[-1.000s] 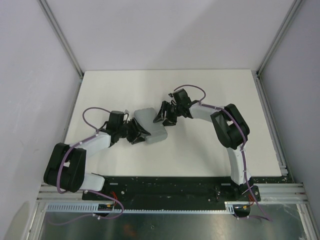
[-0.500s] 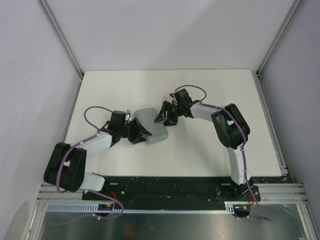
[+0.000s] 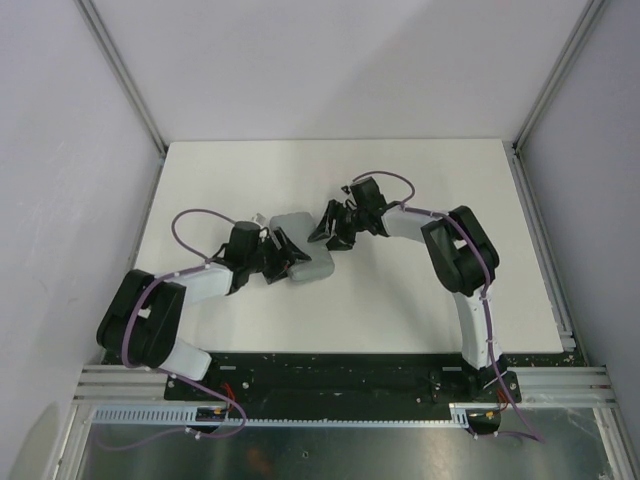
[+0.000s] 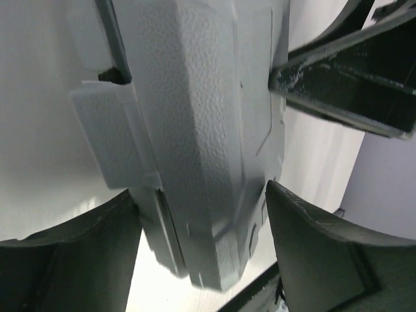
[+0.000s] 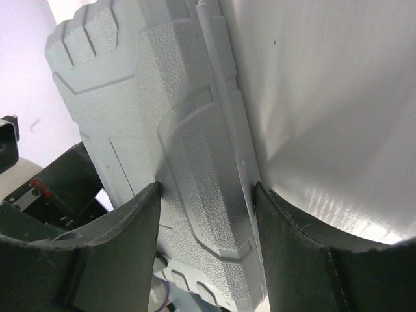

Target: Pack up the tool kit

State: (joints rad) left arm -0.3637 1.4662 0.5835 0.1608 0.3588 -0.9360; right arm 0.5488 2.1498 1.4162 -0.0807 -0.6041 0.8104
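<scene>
Clamping the small flat grey plastic case (image 3: 304,246) lying on the white table (image 3: 420,300), my right gripper squeezes one end while my left gripper (image 3: 283,256) opens around the other.

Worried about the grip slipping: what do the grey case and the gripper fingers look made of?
Grey case: moulded plastic by the look, with a matte pebbled texture and crisp raised panels. Fingers: dark, dull and smooth, probably hard plastic.
</scene>
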